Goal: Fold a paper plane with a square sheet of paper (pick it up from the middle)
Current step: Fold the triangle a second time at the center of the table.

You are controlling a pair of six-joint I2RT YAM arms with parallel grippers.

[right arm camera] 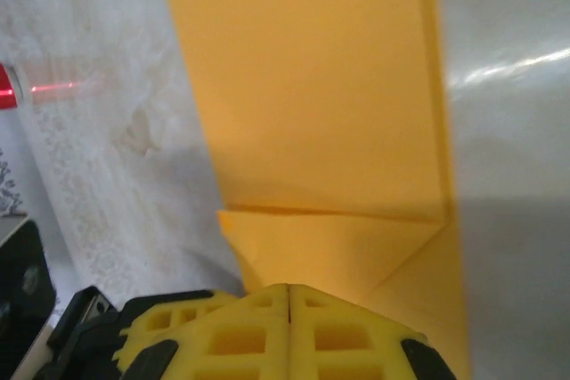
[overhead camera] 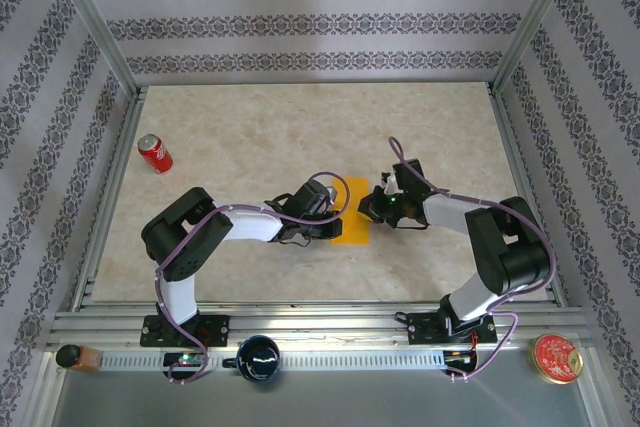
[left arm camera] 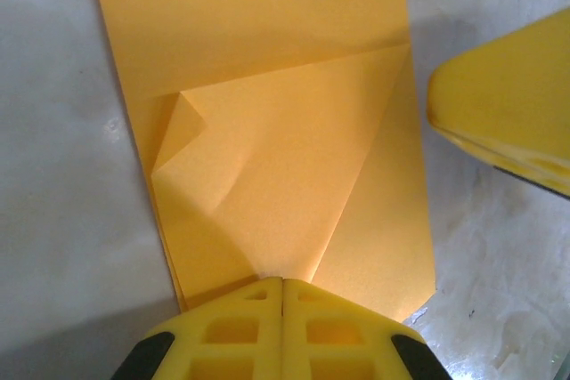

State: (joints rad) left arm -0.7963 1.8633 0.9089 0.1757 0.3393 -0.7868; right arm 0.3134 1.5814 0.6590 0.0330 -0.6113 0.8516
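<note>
Paper sheet (overhead camera: 352, 231) lies flat mid-table, part-folded w/ a corner flap turned in; both arms crowd over it. Left gripper (left arm camera: 283, 284) has its fingers clenched together at the sheet's near edge, can't tell if any paper is pinched; right gripper (right arm camera: 289, 291) is clamped tight too, over a folded corner, just beside the left. Red soda can (overhead camera: 154, 153) stands well apart, far left by the frame rail; black mug (overhead camera: 258, 357) and red tin (overhead camera: 556, 357) sit on the near ledge. Open tabletop (overhead camera: 250, 117) runs back to the frame.
</note>
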